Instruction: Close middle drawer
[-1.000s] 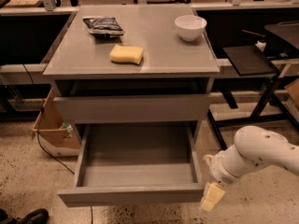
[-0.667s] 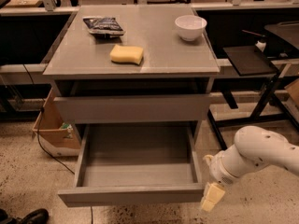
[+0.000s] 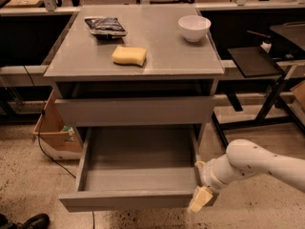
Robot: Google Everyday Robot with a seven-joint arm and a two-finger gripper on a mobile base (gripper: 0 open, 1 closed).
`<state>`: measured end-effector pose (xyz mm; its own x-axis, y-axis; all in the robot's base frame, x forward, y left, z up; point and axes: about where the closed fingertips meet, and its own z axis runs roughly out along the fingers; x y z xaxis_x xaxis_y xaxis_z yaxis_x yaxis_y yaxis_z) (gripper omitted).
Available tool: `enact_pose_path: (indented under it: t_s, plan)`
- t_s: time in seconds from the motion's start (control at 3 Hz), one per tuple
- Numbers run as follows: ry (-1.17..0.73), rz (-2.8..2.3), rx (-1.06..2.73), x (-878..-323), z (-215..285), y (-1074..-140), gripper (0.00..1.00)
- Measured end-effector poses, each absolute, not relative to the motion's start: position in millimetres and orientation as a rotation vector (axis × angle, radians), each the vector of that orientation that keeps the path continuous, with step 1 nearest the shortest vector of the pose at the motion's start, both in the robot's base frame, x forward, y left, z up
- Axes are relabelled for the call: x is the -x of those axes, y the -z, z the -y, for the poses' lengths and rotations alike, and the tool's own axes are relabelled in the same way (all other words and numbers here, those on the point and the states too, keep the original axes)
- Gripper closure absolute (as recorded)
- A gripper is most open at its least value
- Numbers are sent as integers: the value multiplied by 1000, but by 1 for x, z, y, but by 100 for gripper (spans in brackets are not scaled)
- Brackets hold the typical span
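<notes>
The middle drawer [image 3: 138,151] is pulled far out of the grey cabinet, low in the view. Its bare grey floor is empty, and its flat front [image 3: 128,200] faces me. My gripper [image 3: 199,200], cream-tipped on a white arm [image 3: 257,163], comes in from the right. It sits at the right end of the drawer's front, on the outside and at the front's height. Above the open drawer, a taller grey drawer front [image 3: 136,111] stands nearly flush with the cabinet.
On the cabinet top [image 3: 167,56] lie a yellow sponge [image 3: 129,56], a white bowl [image 3: 194,27] and a dark snack bag [image 3: 105,26]. A cardboard box [image 3: 55,135] stands on the floor at left. A black stand [image 3: 252,61] is at right. A shoe [image 3: 33,221] is at bottom left.
My gripper and arm have moved left, from a little right of the drawer to the right end of its front. The drawer has not moved.
</notes>
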<state>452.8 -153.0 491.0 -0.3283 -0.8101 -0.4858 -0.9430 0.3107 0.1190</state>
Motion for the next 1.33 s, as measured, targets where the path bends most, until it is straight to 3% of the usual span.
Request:
enact_pose_path:
  t_s: [1.0, 1.33]
  plan:
    - [-544, -2169, 1506, -484, 116, -448, 0]
    - [-505, -2131, 1507, -491, 102, -443, 27]
